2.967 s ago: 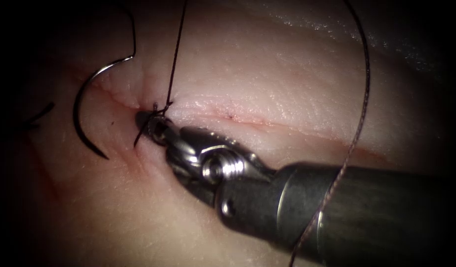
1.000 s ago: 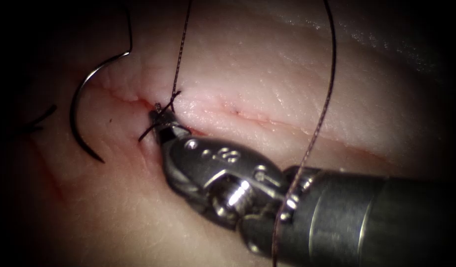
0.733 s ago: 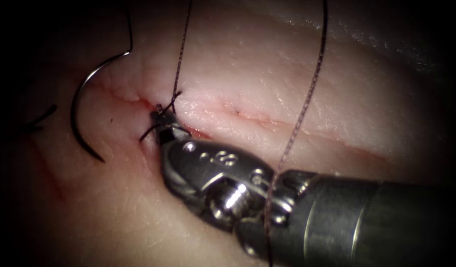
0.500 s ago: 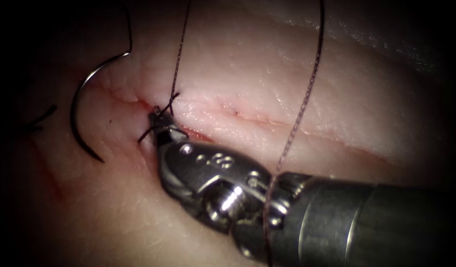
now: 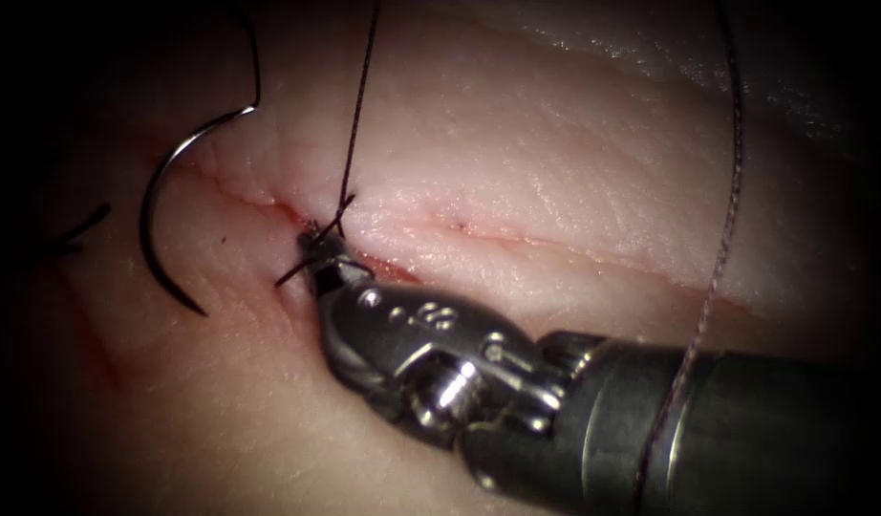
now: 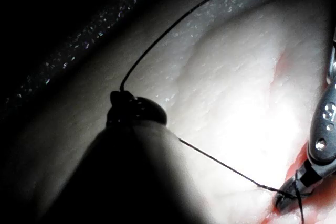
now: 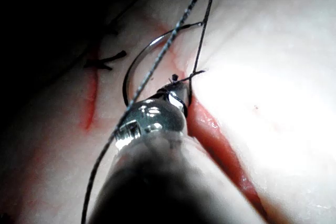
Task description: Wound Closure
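Your right tool [image 5: 318,260] has its jaws clamped on the short thread end at the knot [image 5: 328,229] on the cut [image 5: 517,241]. The needle [image 5: 159,225] lies free on the tissue [image 5: 555,143], well left of those jaws — held by nothing. Your left tool [image 6: 134,109] grips the thread [image 6: 220,163] running taut from the knot.

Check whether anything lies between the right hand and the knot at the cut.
Nothing visible does. The right hand is shut on thread at the knot; the needle lies free on the tissue, left.
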`<state>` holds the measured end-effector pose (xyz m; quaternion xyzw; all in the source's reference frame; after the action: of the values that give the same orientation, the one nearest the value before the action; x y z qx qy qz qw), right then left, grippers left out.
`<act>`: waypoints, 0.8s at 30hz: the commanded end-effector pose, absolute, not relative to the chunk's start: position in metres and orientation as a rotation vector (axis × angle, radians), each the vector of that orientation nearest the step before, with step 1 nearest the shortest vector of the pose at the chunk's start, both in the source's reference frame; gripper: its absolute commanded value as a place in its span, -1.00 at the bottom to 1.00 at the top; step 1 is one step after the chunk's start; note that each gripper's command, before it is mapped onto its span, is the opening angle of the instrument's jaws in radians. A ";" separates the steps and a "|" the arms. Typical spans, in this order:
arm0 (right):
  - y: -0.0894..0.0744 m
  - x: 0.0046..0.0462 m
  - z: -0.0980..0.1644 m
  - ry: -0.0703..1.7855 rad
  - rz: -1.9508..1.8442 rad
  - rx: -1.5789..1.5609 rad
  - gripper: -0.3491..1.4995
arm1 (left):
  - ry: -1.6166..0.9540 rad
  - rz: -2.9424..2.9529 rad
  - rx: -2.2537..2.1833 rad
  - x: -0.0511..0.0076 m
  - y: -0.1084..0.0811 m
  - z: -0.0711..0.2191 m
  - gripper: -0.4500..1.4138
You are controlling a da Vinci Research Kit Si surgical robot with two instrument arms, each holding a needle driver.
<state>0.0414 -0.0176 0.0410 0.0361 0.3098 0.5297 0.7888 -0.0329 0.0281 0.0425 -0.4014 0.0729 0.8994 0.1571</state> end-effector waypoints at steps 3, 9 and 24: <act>-0.016 0.0412 0.042 0.682 1.156 0.078 -1.00 | 0.190 2.568 -1.174 -0.0341 0.027 0.041 -1.00; -0.016 0.0407 0.042 0.699 1.150 0.102 -1.00 | 0.178 2.568 -1.182 -0.0347 0.026 0.040 -1.00; -0.022 0.0426 0.041 0.647 1.084 0.169 -1.00 | 0.392 2.562 -1.089 -0.0336 0.037 0.044 -1.00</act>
<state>0.0418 -0.0220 0.0401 0.0780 0.3021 0.5075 0.8032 -0.0330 0.0372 0.0437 -0.3812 0.1378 0.8994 0.1636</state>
